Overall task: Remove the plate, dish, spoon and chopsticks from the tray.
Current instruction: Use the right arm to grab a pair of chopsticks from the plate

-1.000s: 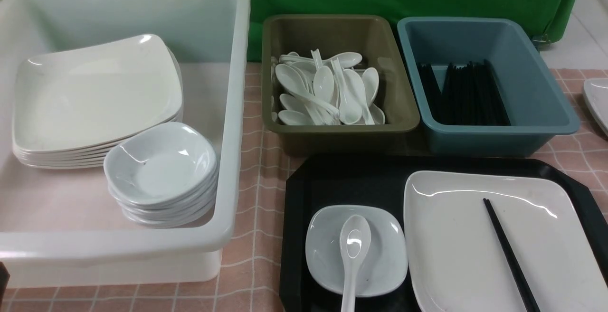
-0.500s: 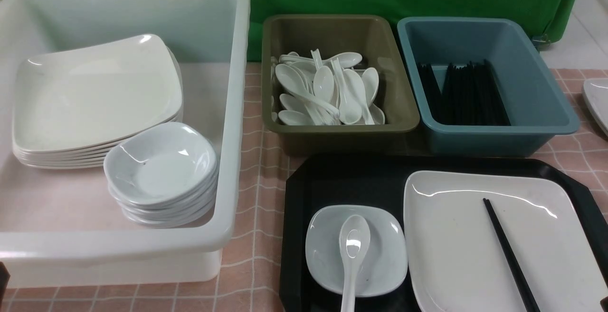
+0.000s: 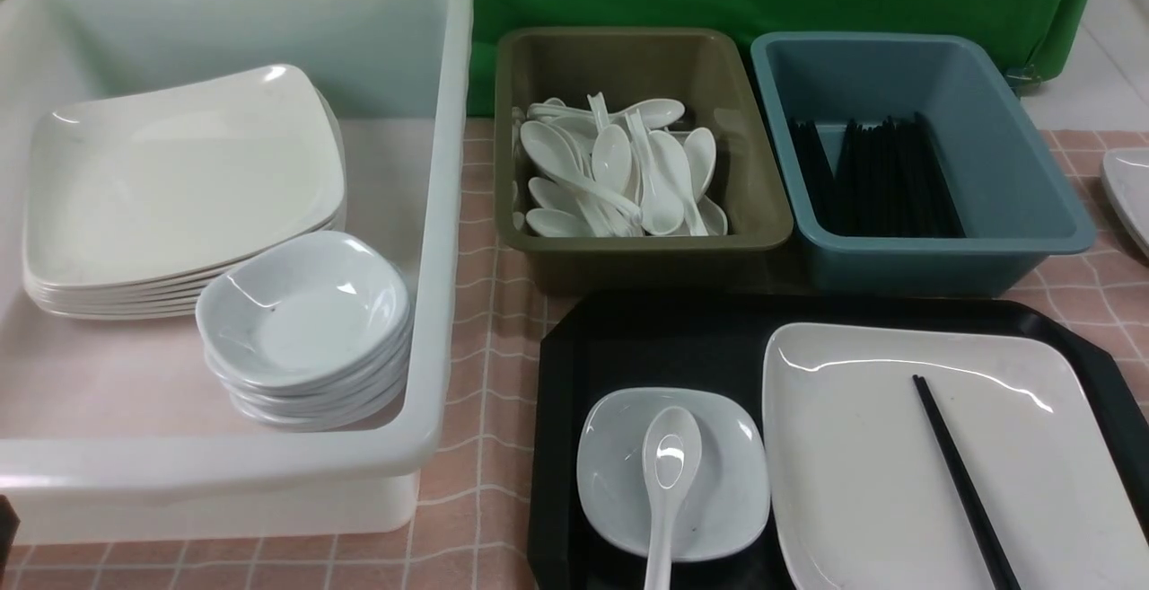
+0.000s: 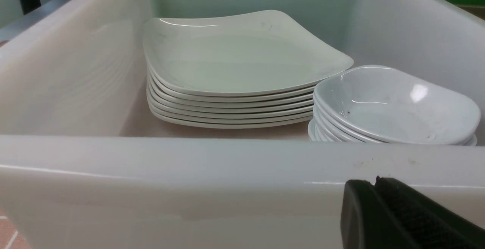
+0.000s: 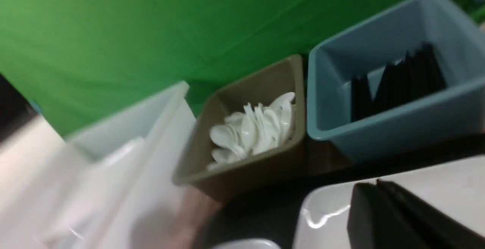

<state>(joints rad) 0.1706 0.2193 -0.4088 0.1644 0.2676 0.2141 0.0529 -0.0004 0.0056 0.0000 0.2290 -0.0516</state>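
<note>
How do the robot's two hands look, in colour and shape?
Only the tips show. The left hand is matte black: one side is smooth with a rounded tip, the other has a rough, grainy pad. The right hand is black too, but blurred. No cables or markings show.

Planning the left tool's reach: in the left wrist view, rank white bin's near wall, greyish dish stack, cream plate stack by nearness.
1. White plastic bin's near wall, directly before the left tool.
2. Greyish-white shallow dish stack, just inside.
3. Cream-white square plate stack, farther back.
</note>
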